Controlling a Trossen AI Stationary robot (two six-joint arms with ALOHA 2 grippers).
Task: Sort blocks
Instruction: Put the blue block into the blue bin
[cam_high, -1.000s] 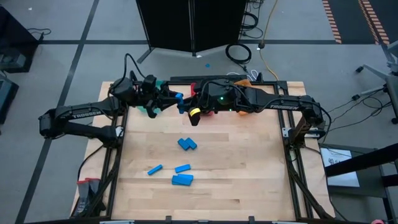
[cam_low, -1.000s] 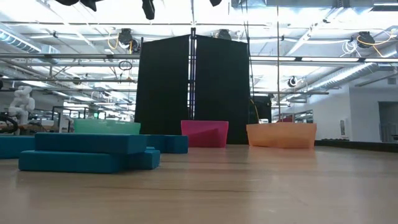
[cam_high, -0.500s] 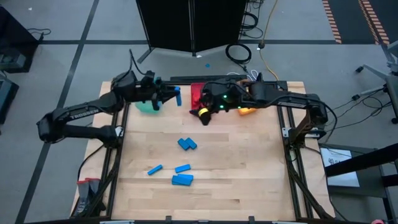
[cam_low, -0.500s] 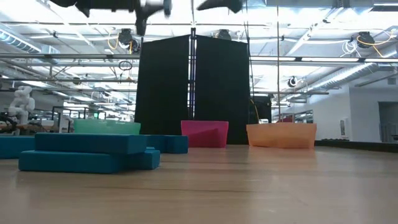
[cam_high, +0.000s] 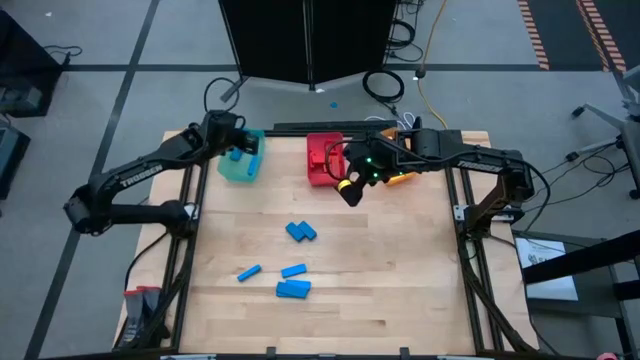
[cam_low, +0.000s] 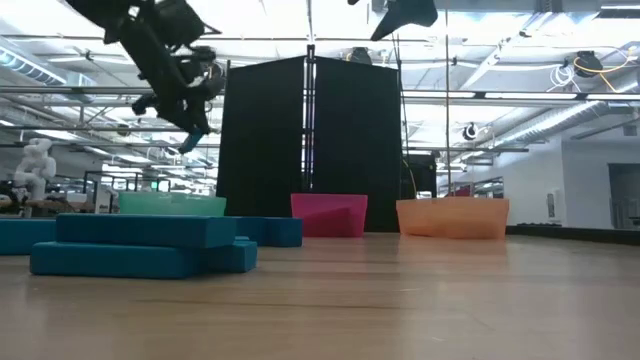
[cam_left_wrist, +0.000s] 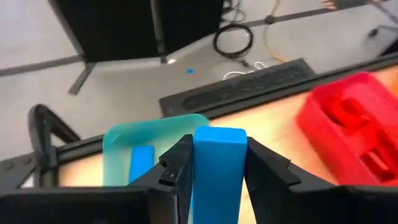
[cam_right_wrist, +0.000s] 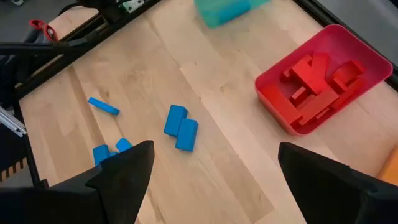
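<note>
The left gripper (cam_left_wrist: 217, 180) is clamped on a blue block (cam_left_wrist: 218, 168), the block standing on end between the two fingers, and it hangs above the teal bin (cam_high: 241, 157) at about eleven o'clock on the table (cam_high: 400, 290). Seen from the left wrist, the bin's open mouth lies ahead and to the left of the held block, with another blue piece (cam_left_wrist: 142, 163) already inside, so the coming release seems to turn on the block being squarely over that opening rather than over its near rim; from these views it looks off to the bin's right side, near the rim. The right gripper (cam_right_wrist: 211, 168) has its fingers spread wide and holds nothing; it hovers near twelve o'clock, just beside the red bin (cam_high: 325, 158), which holds red blocks (cam_right_wrist: 317, 84). The orange bin (cam_low: 452, 217) sits partly under the right arm. Still unsorted are the loose blue blocks (cam_high: 290, 262) around the centre and toward seven o'clock: a touching pair (cam_right_wrist: 181, 128) nearest the right gripper, a thin bar (cam_high: 249, 271) lying aslant, and a small cluster (cam_high: 293, 288) beyond. The right arm is the nearer to them, the pair lying toward eight o'clock from it.
</note>
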